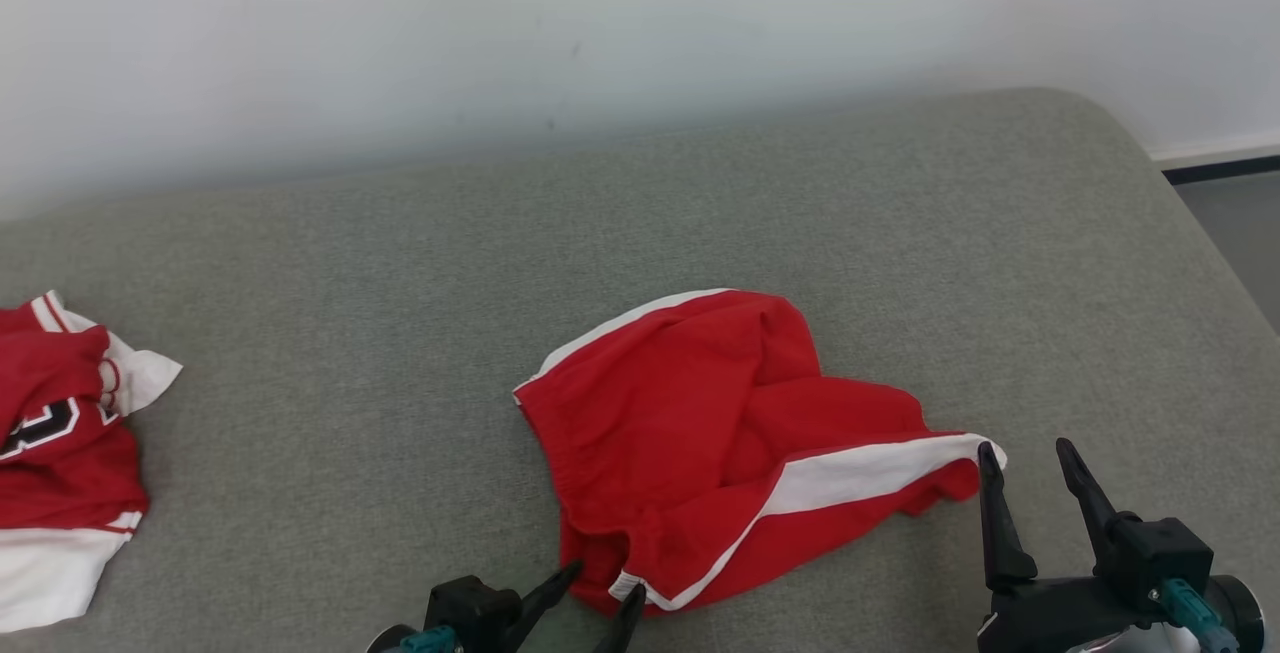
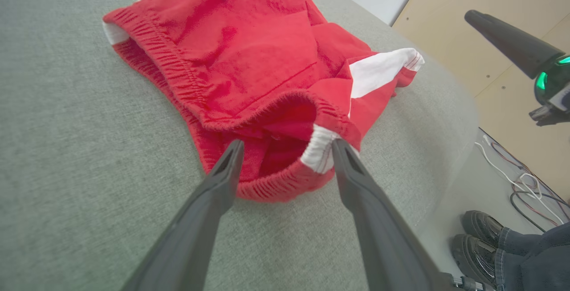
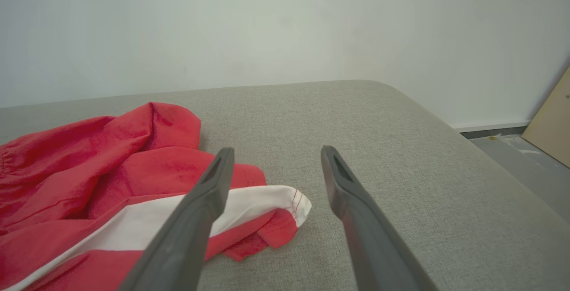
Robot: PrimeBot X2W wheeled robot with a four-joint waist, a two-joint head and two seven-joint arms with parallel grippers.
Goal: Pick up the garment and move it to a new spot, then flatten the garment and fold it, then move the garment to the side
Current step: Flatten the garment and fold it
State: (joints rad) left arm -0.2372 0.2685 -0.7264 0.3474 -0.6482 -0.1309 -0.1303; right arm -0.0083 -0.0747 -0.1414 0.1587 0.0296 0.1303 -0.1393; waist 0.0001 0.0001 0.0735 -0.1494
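Observation:
The garment (image 1: 700,413) is a pair of red shorts with white side stripes, lying crumpled on the grey cushioned surface (image 1: 640,193). My left gripper (image 1: 605,583) stands open at the near edge of the shorts, its fingers on either side of the elastic waistband (image 2: 285,184). At the shorts' right leg end (image 3: 285,206) my right gripper (image 1: 1030,458) is open with nothing between its fingers; the left finger lies over the white stripe in the right wrist view. The shorts (image 2: 249,59) rest flat on the surface, not lifted.
A second red and white garment (image 1: 60,433) with black lettering lies at the far left. A white wall rises behind the surface. The surface rounds off to the right, with floor and cables (image 2: 516,179) beyond. A person's dark shoes (image 2: 481,237) stand beside it.

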